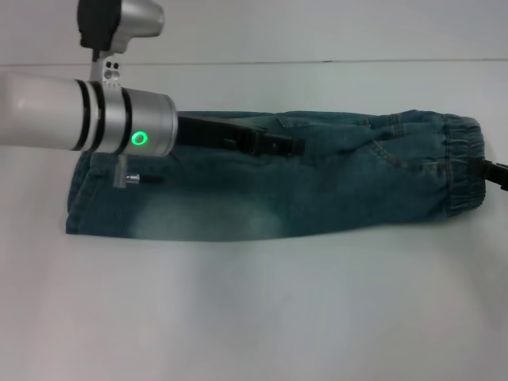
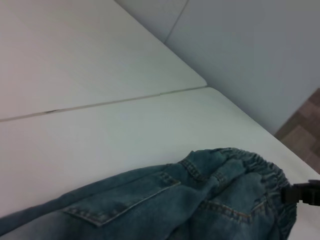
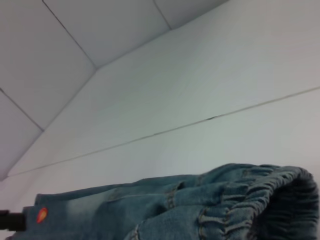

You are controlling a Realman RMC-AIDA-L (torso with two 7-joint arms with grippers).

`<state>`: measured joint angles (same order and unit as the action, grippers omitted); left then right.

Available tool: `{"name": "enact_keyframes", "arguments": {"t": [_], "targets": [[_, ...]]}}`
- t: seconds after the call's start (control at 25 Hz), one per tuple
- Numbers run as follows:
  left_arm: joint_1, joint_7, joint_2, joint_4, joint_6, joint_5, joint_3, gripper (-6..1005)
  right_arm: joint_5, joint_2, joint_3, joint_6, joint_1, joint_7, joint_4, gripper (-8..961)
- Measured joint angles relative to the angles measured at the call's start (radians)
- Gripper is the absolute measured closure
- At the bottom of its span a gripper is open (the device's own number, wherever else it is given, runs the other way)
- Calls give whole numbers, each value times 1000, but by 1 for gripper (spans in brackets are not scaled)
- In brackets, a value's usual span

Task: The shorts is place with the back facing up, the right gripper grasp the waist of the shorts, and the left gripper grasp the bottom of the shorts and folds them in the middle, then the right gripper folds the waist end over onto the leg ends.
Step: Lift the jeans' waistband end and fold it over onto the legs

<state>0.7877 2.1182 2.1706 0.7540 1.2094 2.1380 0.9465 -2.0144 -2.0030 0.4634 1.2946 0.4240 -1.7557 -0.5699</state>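
Faded blue denim shorts (image 1: 270,178) already folded lengthwise on white counter (image 1: 254,317). Left black pincer (image 1: 274,145) over far edge, right black pincer (image 1: 496,175) at ruffled waist; left empty, grip unreadable on the right. Waist-over-hems fold remaining.

A white table (image 1: 254,317) with a seam, grey wall (image 2: 250,50) behind

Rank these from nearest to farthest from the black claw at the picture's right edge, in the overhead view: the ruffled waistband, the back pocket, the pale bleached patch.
Measured from the right gripper:
1. Ruffled waistband, right beside it at the shorts' right end.
2. Back pocket, further towards the middle.
3. Pale bleached patch, on the left half, near the leg ends.
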Motion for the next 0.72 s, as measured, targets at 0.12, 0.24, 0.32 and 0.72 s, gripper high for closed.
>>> {"name": "enact_keyframes", "arguments": {"t": [0.12,0.24,0.32,0.72], "targets": [[0,7,1,-3,-23,-23,32,131,0,0,0,13,1,-6,-11,910],[-2,17,2,-6,-48,-55,36,144,1,-3,0,22,0,-15,-29,910],[-8,23,3,-12,-83,-92,37,153,1,-5,0,26,-1,-22,-40,909],[1,74,1,-62,-296,-114,210,501,0,-8,2,46,5,-35,-74,909]]}}
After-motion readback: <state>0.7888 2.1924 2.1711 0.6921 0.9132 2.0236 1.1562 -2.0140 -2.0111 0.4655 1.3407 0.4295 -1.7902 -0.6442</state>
